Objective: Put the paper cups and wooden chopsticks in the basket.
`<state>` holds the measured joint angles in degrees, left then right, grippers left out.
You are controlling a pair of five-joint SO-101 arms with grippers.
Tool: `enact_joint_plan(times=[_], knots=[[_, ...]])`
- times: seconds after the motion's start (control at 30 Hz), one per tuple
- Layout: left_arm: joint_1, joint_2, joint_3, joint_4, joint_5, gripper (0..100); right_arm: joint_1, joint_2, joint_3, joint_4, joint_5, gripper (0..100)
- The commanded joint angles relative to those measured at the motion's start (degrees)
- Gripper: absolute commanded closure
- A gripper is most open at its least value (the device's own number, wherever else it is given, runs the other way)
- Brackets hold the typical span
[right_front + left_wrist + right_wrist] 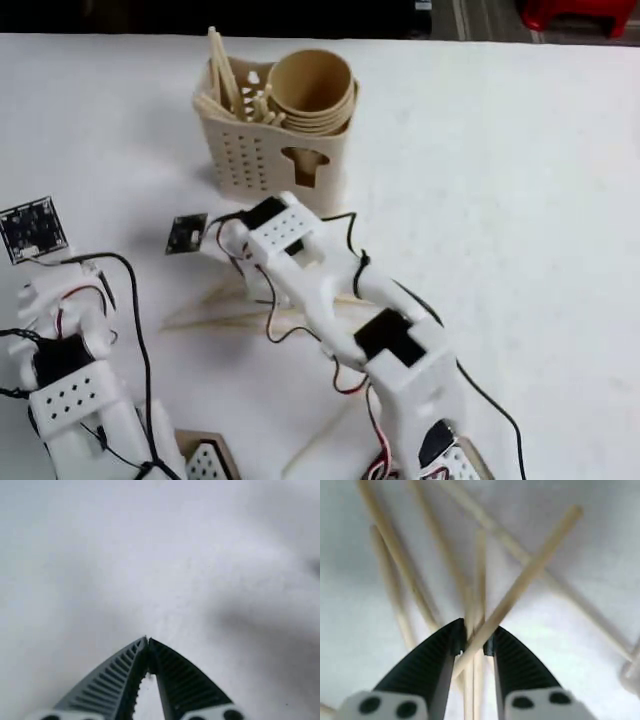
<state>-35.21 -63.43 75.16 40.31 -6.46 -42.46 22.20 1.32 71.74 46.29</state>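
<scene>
Paper cups [310, 85] sit nested inside the cream perforated basket [262, 160] at the back of the table, with several wooden chopsticks [225, 75] standing beside them in it. More chopsticks [215, 315] lie fanned on the white table in front of the basket, partly under the middle arm [300, 270]. My right gripper [472, 641] is down among these loose sticks and is shut on a slanted chopstick [530, 570], with another stick [480, 575] also at its tips. My left gripper [148, 643] is shut with nothing in it, over bare table.
The left arm [60, 370] stands at the table's near left corner. One stray chopstick [320, 445] lies by the bases at the front edge. Black cables loop from both arms. Open white tabletop stretches to the right of the basket.
</scene>
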Motion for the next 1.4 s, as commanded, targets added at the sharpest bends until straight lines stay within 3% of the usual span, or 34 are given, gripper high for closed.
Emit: enact_joint_plan(times=[0.0, 0.37, 0.93, 1.37], knots=[[-0.13, -1.45, -0.44, -1.41, -0.53, 98, 0.04, -9.89, -1.67, 2.33, 0.00, 97.9], [-0.13, -1.45, -0.35, -1.41, -0.53, 98, -0.13, -29.76, -1.76, 4.18, -4.22, 97.9], [-0.13, -1.45, -0.35, -1.41, -0.53, 98, -0.04, -38.20, -28.92, 1.45, -26.37, 97.9], [-0.13, -1.45, -0.35, -1.41, -0.53, 98, 0.22, -36.44, -33.41, -24.92, -28.75, 97.9]])
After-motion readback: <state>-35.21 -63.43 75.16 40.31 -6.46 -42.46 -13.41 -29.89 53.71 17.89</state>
